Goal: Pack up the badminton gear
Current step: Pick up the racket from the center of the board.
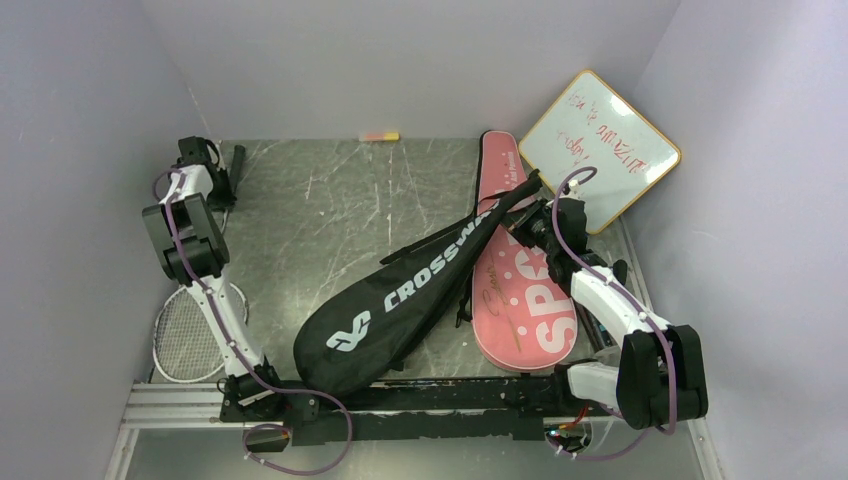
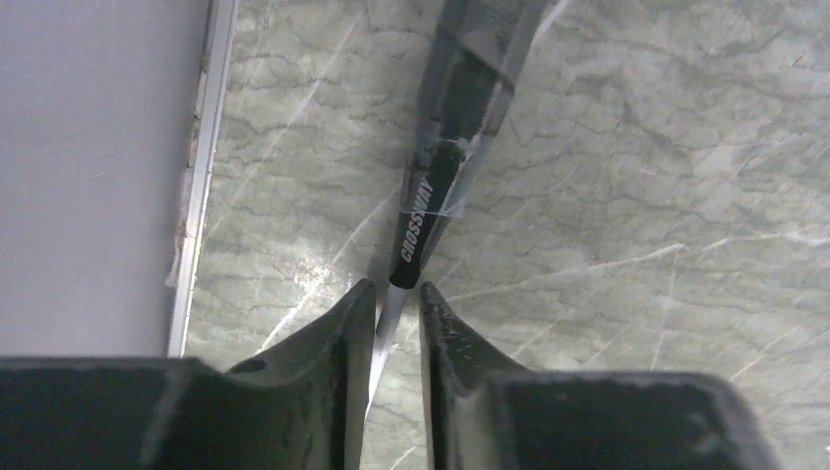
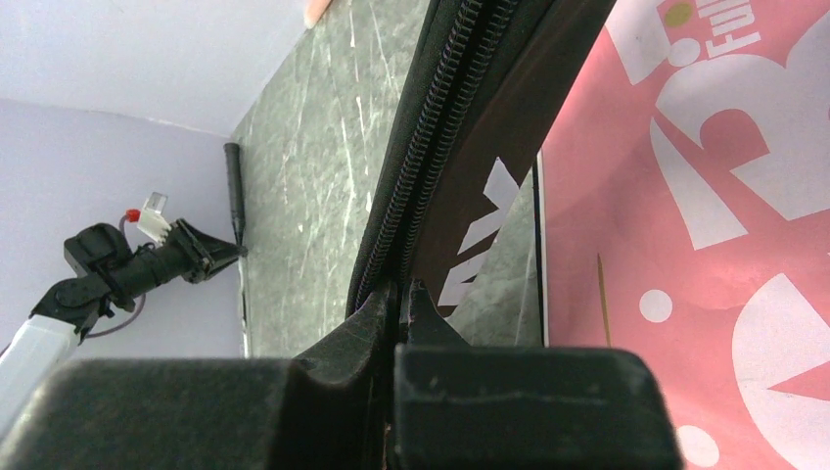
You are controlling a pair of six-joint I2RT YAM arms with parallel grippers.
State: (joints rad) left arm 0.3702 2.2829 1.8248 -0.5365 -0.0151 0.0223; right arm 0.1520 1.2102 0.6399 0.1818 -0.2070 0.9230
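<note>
Left gripper (image 2: 391,294) stands narrowly spread astride the racket (image 2: 415,220) shaft (no contact visible), with the handle just beyond its tips. Right gripper (image 3: 401,290) pinches the black cover (image 3: 440,117) at its zipper edge; the pink cover (image 3: 705,196) lies just to its right.

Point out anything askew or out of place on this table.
The black CROSSWAY cover lies slantwise across the pink SPORT cover, and the right gripper pinches its zip edge near the narrow end. The whiteboard sits tilted in the far right corner. Nothing looks spilled or broken.
</note>
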